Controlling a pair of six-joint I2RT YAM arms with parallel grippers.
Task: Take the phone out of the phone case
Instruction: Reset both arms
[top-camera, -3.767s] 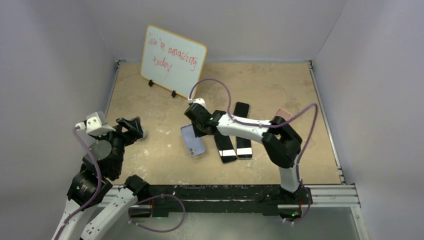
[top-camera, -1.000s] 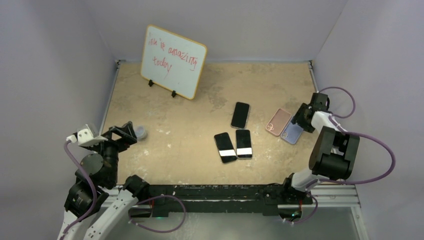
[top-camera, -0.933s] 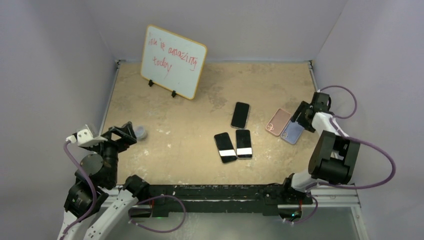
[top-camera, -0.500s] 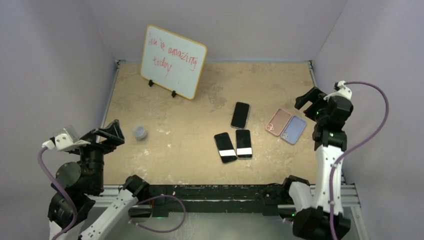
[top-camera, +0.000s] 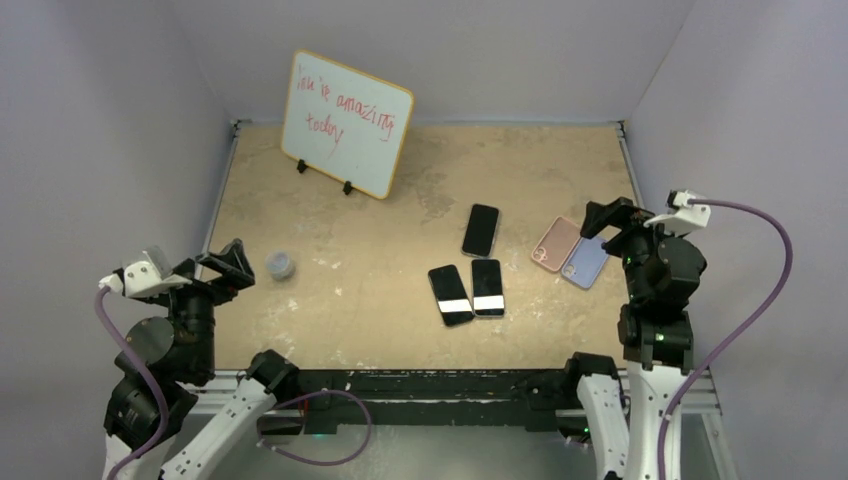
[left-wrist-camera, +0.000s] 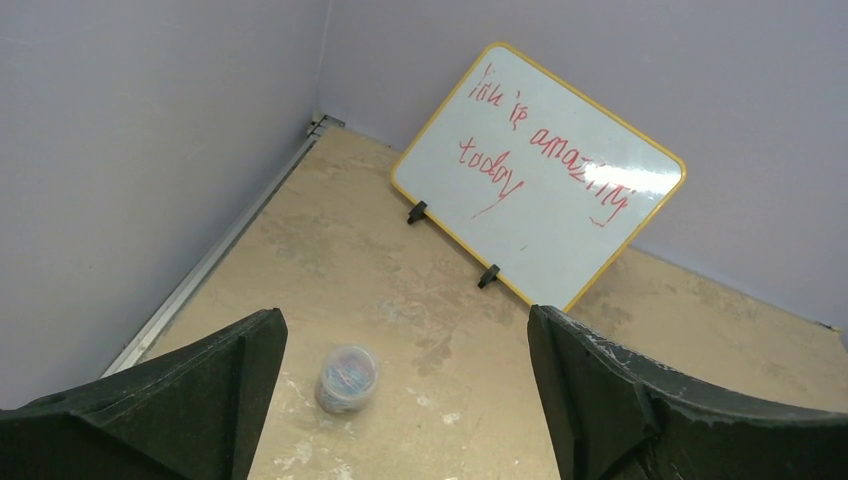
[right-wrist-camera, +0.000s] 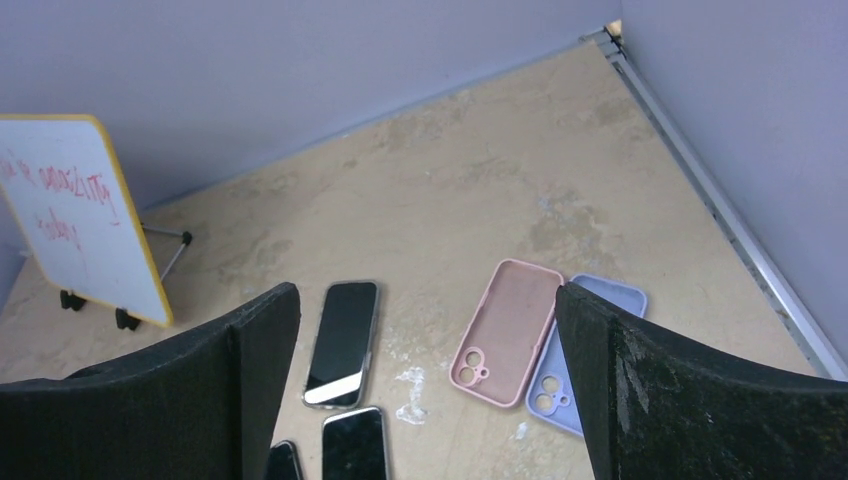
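Note:
Three phones lie screen-up mid-table: one farther back (top-camera: 481, 229) and two side by side (top-camera: 450, 294) (top-camera: 487, 287). To their right, an empty pink phone case (top-camera: 556, 243) and an empty lilac phone case (top-camera: 586, 261) lie inside-up, touching. My right gripper (top-camera: 611, 219) hangs open above the cases, holding nothing. In the right wrist view, the far phone (right-wrist-camera: 342, 343), the pink case (right-wrist-camera: 506, 332) and the lilac case (right-wrist-camera: 600, 300) show below my gripper (right-wrist-camera: 426, 290); one finger covers part of the lilac case. My left gripper (top-camera: 225, 268) is open and empty at the left edge.
A yellow-framed whiteboard (top-camera: 345, 122) with red writing stands at the back left. A small clear jar (top-camera: 280, 265) of coloured bits sits just beyond my left gripper (left-wrist-camera: 405, 312), seen as the jar (left-wrist-camera: 345, 378) between its fingers. Purple walls close three sides.
My right gripper opened, left the lilac case beside the pink one, then rose and pulled back toward its base. My left arm drew back a little from the jar.

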